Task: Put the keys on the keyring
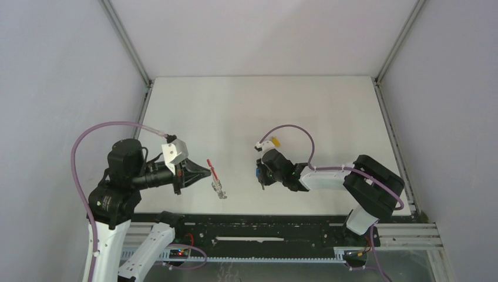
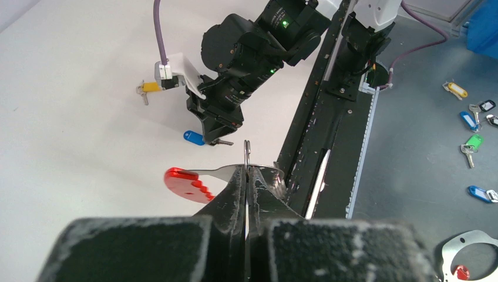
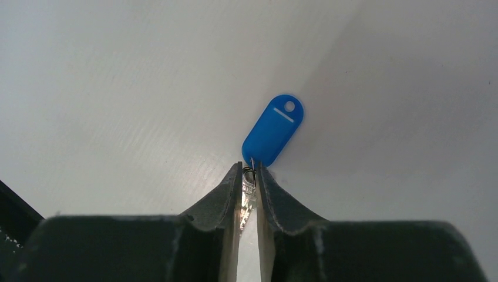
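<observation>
Fingers (image 2: pixel 235 191) of the left gripper (image 2: pixel 247 171) are pressed together on the grey metal part of the keyring (image 2: pixel 226 170). Its red tag (image 2: pixel 187 182) juts out to one side of the tips, and a thin wire loop stands upright just above them. The keyring hangs off the white table (image 1: pixel 235 111).

The right gripper (image 3: pixel 249 171) reaches down to the blue key (image 3: pixel 273 130), which lies on the table. Its blue plastic head lies just beyond the fingertips and its metal end sits between them. The two fingers (image 3: pixel 232 188) stand a narrow slit apart, the metal against one of them; whether they pinch it cannot be told. The blue head bears only a small hole and a white line.

The yellow key (image 1: pixel 271 143) lies on the table near the right gripper, apart from both pairs of fingers.
</observation>
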`<state>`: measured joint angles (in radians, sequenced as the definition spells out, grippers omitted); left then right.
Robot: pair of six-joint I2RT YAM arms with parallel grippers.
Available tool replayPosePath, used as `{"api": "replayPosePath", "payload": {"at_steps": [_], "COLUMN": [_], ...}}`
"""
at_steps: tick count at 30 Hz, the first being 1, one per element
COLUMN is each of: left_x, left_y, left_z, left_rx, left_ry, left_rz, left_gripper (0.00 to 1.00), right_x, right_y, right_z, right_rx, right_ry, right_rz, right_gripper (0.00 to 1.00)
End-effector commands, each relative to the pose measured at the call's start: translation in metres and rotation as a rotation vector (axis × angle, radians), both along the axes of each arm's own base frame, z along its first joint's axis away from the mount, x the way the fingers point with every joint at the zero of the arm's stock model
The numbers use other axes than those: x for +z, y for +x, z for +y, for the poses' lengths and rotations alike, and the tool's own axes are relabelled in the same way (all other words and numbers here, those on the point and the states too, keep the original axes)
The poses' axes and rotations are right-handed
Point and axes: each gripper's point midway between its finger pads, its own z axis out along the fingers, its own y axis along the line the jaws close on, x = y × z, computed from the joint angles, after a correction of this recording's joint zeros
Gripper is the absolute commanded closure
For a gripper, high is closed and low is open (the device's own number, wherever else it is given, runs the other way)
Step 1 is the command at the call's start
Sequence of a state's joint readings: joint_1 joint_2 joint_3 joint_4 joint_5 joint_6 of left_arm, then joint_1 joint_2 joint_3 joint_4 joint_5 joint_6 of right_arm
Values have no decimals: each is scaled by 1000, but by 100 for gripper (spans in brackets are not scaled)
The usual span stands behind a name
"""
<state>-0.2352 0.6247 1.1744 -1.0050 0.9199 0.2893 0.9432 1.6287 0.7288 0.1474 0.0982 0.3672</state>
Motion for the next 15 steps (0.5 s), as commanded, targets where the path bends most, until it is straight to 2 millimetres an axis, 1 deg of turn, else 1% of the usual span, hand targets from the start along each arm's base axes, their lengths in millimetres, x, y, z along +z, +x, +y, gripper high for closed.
{"api": "replayPosePath", "payload": {"at_steps": [1, 4, 5, 8, 10, 13, 14, 15], "left_x": [12, 12, 12, 12, 11, 7, 6, 5], "left_y": [1, 0, -1, -1, -1, 0, 0, 0], "left_z": [0, 0, 0, 0, 0, 0, 1, 1], "left_rx": [2, 2, 3, 1, 0, 3, 5, 5], "left_ry": [-12, -13, -12, -13, -12, -8, -7, -6], "left_rz": [-38, -38, -38, -33, -30, -23, -22, -19], "left_gripper": [100, 100, 100, 100, 100, 100, 100, 100], "right_x": [9, 9, 9, 12, 18, 37, 47, 63], "right_y": [7, 10, 10, 11, 10, 5, 1, -3], "right_z": [2, -1, -1, -1, 0, 3, 5, 8], "right_rx": [-7, -23, -25, -12, 6, 54, 77, 106], "right_ry": [27, 25, 27, 29, 34, 52, 69, 101], "right_rz": [-28, -27, -25, -35, -47, -87, -100, -117], "right_gripper": [82, 98, 100, 100, 100, 100, 100, 100]}}
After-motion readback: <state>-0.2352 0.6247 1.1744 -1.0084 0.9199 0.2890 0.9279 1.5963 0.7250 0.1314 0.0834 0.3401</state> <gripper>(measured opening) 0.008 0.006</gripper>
